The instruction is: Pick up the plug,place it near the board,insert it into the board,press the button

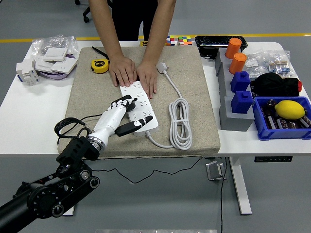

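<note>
Left hand [118,112] is curled around the black plug [127,101], right on the long white board [139,108] atop our felt mat [194,97]. A person's hands [122,71] pin its far end. Blue bin [282,130] holds a lemon [289,109].

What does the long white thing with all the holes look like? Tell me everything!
The long white plastic power strip lies flat and slanted on the beige felt mat. Rows of socket holes cover its top. A thick white cord leaves its near end and coils beside it. A person's hands press its far end down. The robot's left hand rests over its near half.
</note>
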You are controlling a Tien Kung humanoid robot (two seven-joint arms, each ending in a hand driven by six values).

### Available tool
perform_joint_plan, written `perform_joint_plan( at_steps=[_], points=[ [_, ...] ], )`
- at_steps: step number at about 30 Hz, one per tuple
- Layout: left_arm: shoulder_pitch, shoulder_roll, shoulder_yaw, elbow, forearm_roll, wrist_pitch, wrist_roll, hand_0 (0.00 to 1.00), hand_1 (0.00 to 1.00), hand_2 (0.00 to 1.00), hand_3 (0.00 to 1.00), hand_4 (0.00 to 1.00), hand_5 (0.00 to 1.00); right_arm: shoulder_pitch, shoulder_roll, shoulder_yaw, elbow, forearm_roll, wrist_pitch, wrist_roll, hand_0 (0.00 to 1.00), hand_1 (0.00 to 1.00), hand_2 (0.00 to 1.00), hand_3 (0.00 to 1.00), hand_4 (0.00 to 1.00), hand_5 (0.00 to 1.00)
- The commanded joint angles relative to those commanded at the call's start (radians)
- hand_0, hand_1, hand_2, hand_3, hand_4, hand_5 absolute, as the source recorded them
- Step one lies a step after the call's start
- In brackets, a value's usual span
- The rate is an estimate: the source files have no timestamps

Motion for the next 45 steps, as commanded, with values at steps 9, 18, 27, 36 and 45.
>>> perform_joint_plan(
  at_steps=[9, 18, 27, 36, 45],
  points=[
    [0.009, 0.01, -0.026, -0.075, 0.176, 0.027, 0.089, 0.998, 0.998, 0.959, 0.945, 0.998, 0.998, 0.002, -0.001, 0.001, 0.0, 0.002, -0.001, -0.001, 0.998, 0.93, 0.872, 0.906, 0.998, 0.998],
    [0.005, 0.028, -0.049, -0.097, 0.378, -0.026, 0.245, 0.998, 0.998, 0.995, 0.892, 0.998, 0.998, 0.002, -0.001, 0.004, 0.0, 0.007, -0.003, -0.001, 0.998, 0.927, 0.872, 0.906, 0.998, 0.998],
    [0.003, 0.029, -0.017, -0.075, 0.336, -0.043, 0.238, 0.998, 0.998, 0.985, 0.884, 0.998, 0.998, 0.004, 0.0, 0.003, 0.0, 0.012, -0.004, 0.0, 0.998, 0.927, 0.872, 0.906, 0.998, 0.998],
    [-0.017, 0.022, 0.007, -0.033, 0.331, -0.053, 0.233, 0.998, 0.998, 0.984, 0.882, 0.998, 0.998, 0.007, 0.0, 0.003, 0.0, 0.015, -0.004, 0.0, 0.998, 0.926, 0.872, 0.906, 0.998, 0.998],
    [-0.031, 0.019, 0.036, -0.009, 0.323, -0.062, 0.233, 0.998, 0.998, 0.986, 0.881, 0.998, 0.998, 0.005, 0.0, 0.004, 0.0, 0.014, -0.005, 0.001, 0.998, 0.926, 0.872, 0.905, 0.998, 0.998]
  ],
)
